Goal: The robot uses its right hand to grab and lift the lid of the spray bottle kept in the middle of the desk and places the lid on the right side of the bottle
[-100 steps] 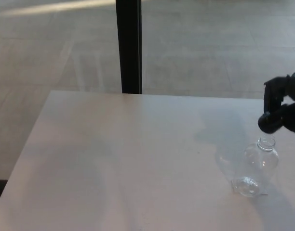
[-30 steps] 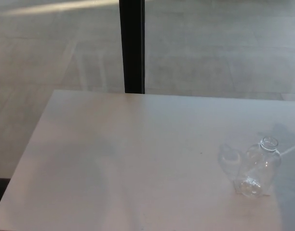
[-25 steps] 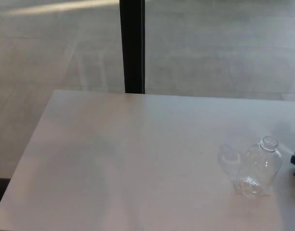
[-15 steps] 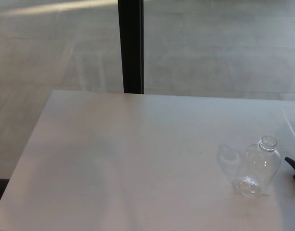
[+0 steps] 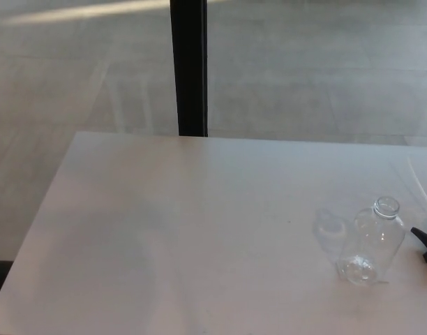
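- Standing upright near the right edge of the pale, matte white surface (image 5: 165,230), a small clear plastic spray bottle (image 5: 372,243) shows an open neck, its round mouth uncovered at the top.
- Lying on the surface just to the right of the bottle, at the picture's right border, is a small black object (image 5: 424,243); it appears to be the bottle's black spray lid, though the frame edge cuts it off and its full form cannot be made out.
- Bottle and black lid sit close together but apart, with a narrow strip of bare surface between them.
- Light passing through the clear plastic throws a faint, ring-shaped glint onto the surface just left of the bottle.
- Neither robot hand appears in the head view, so whether the fingers are spread or pressed together cannot be told.
- Beyond the far edge of the surface runs a grey tiled floor (image 5: 304,77), crossed by a dark vertical post (image 5: 189,66) that rises from behind the surface to the top of the picture.
- A bright band of light (image 5: 81,10) streaks the floor at upper left.
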You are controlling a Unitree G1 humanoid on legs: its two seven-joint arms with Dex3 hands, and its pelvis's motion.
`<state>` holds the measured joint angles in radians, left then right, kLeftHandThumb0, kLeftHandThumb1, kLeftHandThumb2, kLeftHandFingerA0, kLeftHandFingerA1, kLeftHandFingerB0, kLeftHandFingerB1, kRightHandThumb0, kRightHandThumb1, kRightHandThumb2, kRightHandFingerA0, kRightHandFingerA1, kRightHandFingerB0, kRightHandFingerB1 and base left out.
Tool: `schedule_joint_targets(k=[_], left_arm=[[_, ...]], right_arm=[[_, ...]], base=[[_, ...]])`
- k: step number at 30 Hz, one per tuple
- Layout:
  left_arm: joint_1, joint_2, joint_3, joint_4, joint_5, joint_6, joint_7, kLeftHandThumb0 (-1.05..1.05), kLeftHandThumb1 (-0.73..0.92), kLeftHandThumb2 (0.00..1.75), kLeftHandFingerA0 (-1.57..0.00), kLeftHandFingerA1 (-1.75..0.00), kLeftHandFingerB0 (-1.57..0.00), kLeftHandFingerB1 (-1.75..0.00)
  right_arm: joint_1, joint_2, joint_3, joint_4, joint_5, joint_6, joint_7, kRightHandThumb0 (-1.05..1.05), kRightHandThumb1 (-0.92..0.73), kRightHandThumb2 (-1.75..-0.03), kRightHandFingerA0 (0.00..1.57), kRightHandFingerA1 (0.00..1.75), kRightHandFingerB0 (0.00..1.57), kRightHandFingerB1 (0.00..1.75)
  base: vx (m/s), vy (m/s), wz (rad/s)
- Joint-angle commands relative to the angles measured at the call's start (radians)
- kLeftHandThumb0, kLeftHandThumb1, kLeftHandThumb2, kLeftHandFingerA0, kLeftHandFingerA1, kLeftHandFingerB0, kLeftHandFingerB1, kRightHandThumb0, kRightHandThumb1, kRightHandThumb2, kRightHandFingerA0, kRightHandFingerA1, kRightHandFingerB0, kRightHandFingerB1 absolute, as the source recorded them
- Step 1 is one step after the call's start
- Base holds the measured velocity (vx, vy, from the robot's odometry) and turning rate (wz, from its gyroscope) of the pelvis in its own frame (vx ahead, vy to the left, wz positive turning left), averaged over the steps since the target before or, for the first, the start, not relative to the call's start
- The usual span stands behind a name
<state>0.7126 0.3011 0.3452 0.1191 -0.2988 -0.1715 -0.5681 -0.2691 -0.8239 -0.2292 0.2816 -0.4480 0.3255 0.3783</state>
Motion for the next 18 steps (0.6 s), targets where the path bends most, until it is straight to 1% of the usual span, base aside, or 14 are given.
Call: schedule_joint_targets(k=[1, 2, 3, 4, 5, 6, 8, 9, 10, 11, 12, 14, 15, 18], left_arm=[[0.017, -0.013, 0.094, -0.004, -0.077, 0.014, 0.036, -0.80, 0.77, 0.64, -0.44, -0.50, -0.38, -0.36], [0.016, -0.007, 0.107, 0.007, -0.084, 0.008, 0.030, -0.79, 0.79, 0.64, -0.43, -0.51, -0.36, -0.37], [0.003, -0.002, 0.131, 0.030, -0.100, 0.018, 0.037, -0.79, 0.78, 0.64, -0.46, -0.50, -0.38, -0.36], [-0.008, -0.002, 0.145, 0.056, -0.112, 0.017, 0.037, -0.79, 0.78, 0.64, -0.46, -0.49, -0.40, -0.36], [-0.008, 0.001, 0.156, 0.053, -0.128, 0.042, 0.037, -0.79, 0.79, 0.64, -0.46, -0.49, -0.39, -0.35], [-0.013, 0.002, 0.155, 0.055, -0.127, 0.047, 0.036, -0.79, 0.79, 0.64, -0.46, -0.49, -0.39, -0.35], [-0.035, -0.004, 0.182, 0.097, -0.177, 0.073, 0.018, -0.73, 0.79, 0.64, -0.46, -0.50, -0.39, -0.36], [-0.053, -0.011, 0.180, 0.113, -0.186, 0.092, 0.021, -0.74, 0.62, 1.01, -0.40, -0.59, -0.33, -0.50], [-0.061, -0.008, 0.186, 0.137, -0.183, 0.093, 0.026, -0.71, 0.78, 0.65, -0.47, -0.49, -0.43, -0.34], [-0.064, -0.003, 0.199, 0.156, -0.182, 0.099, 0.035, -0.71, 0.77, 0.64, -0.49, -0.49, -0.44, -0.35], [-0.064, -0.002, 0.212, 0.174, -0.187, 0.094, 0.032, -0.72, 0.76, 0.63, -0.52, -0.52, -0.45, -0.36], [-0.066, 0.002, 0.222, 0.200, -0.185, 0.078, 0.021, -0.72, 0.78, 0.64, -0.51, -0.53, -0.44, -0.36], [-0.066, -0.004, 0.255, 0.230, -0.209, 0.089, 0.034, -0.70, 0.75, 0.63, -0.56, -0.52, -0.46, -0.37], [-0.087, -0.005, 0.288, 0.286, -0.218, 0.106, 0.051, -0.69, 0.75, 0.63, -0.54, -0.50, -0.41, -0.38]], right_arm=[[0.352, -0.029, -0.620, 0.036, 0.248, -0.182, -0.042, -0.88, -0.54, -0.93, 0.00, 0.14, 0.07, 0.24], [0.388, -0.009, -0.674, 0.044, 0.272, -0.190, -0.038, -0.83, -0.66, -0.60, 0.00, 0.06, 0.07, 0.28], [0.444, 0.020, -0.737, 0.080, 0.278, -0.191, -0.088, -0.95, -0.59, -0.95, 0.00, 0.05, 0.10, 0.29], [0.461, 0.045, -0.779, 0.101, 0.299, -0.193, -0.116, -0.78, -0.67, -0.62, 0.00, 0.19, 0.15, 0.27], [0.474, 0.068, -0.809, 0.129, 0.324, -0.205, -0.138, -0.87, -0.57, -0.91, 0.00, 0.11, 0.12, 0.35], [0.483, 0.071, -0.819, 0.128, 0.328, -0.207, -0.138, -0.87, -0.57, -0.91, 0.00, 0.11, 0.12, 0.35], [0.510, 0.134, -0.873, 0.165, 0.362, -0.191, -0.205, -0.64, -0.51, -0.88, 0.00, 0.27, 0.12, 0.45], [0.515, 0.139, -0.885, 0.198, 0.370, -0.192, -0.229, -0.60, -0.69, -0.64, 0.03, 0.25, 0.20, 0.32], [0.517, 0.159, -0.893, 0.214, 0.388, -0.206, -0.239, -0.58, -0.66, -0.64, 0.01, 0.29, 0.25, 0.34], [0.525, 0.191, -0.887, 0.215, 0.394, -0.220, -0.252, -0.61, -0.48, -0.86, 0.00, 0.38, 0.18, 0.48], [0.529, 0.218, -0.881, 0.217, 0.403, -0.223, -0.255, -0.60, -0.48, -0.86, 0.00, 0.38, 0.17, 0.48], [0.513, 0.238, -0.874, 0.243, 0.403, -0.225, -0.289, -0.61, -0.48, -0.83, 0.02, 0.48, 0.22, 0.46], [0.482, 0.275, -0.864, 0.253, 0.410, -0.160, -0.303, -0.55, -0.67, -0.62, 0.02, 0.38, 0.25, 0.33], [0.438, 0.327, -0.910, 0.266, 0.473, -0.144, -0.294, -0.50, -0.63, -0.61, 0.02, 0.40, 0.25, 0.33]], base=[[0.00, 0.000, 0.00], [0.00, 0.000, 0.00], [0.00, 0.000, 0.00], [0.00, 0.000, 0.00], [0.00, 0.000, 0.00], [0.00, 0.000, 0.00], [0.00, 0.000, 0.00], [0.00, 0.000, 0.00], [0.00, 0.000, 0.00], [0.00, 0.000, 0.00], [0.00, 0.000, 0.00], [0.00, 0.000, 0.00], [0.00, 0.000, 0.00], [0.00, 0.000, 0.00]])
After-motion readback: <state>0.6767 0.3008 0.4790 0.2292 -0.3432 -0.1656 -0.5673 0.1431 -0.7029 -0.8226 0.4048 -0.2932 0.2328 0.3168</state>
